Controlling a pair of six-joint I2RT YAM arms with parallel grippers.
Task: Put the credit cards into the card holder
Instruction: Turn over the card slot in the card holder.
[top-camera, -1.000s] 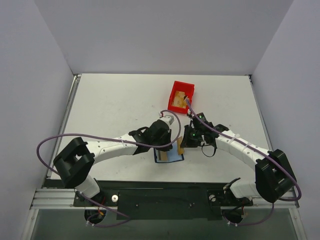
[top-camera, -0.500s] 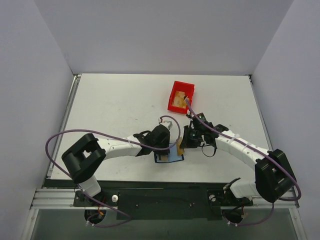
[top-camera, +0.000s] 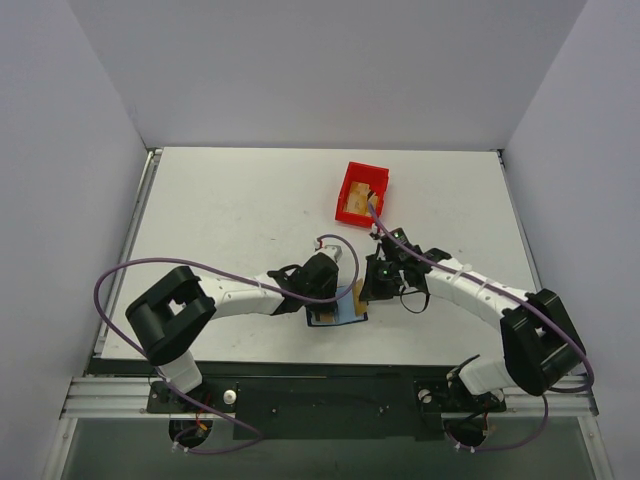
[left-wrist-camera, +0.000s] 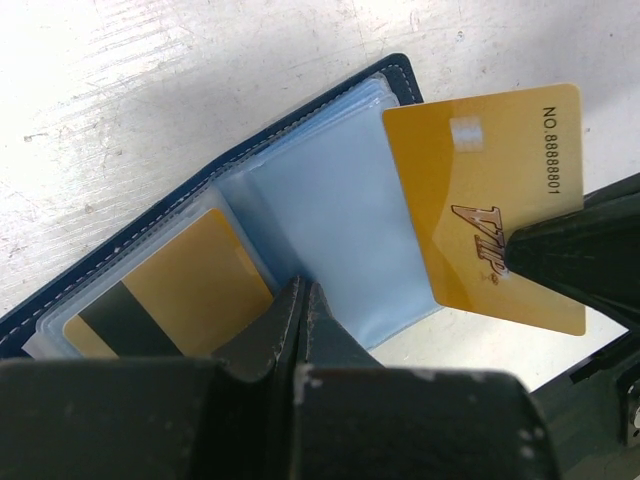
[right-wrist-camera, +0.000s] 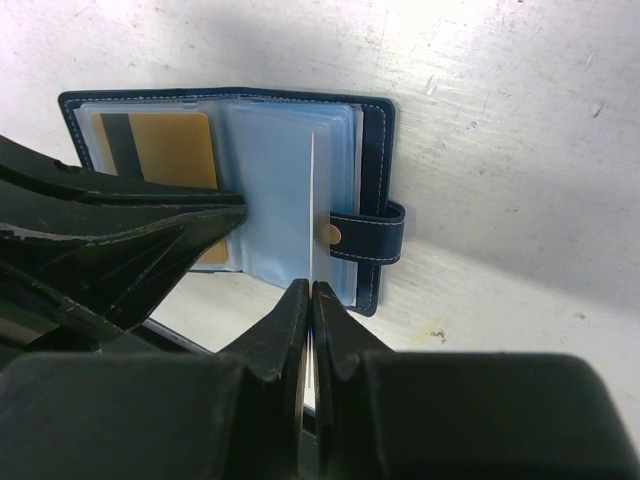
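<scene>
Near the front edge of the table (top-camera: 230, 210), the holder (right-wrist-camera: 370, 170) lies open between both arms. The left pincer (left-wrist-camera: 300, 300) is closed, its tips against the clear sleeves beside a striped card (left-wrist-camera: 190, 280) already tucked in. The right pincer (right-wrist-camera: 311, 300) grips a gold card (left-wrist-camera: 480, 200) on edge over the sleeves; it reads "NO.88888801" and "VIP". Farther back stands a red bin (top-camera: 366, 172). The table is white and scuffed, and the walls (top-camera: 320, 70) are grey.

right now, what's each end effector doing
left end effector: closed, tips on the open card holder
right end effector: closed on a gold credit card
</scene>
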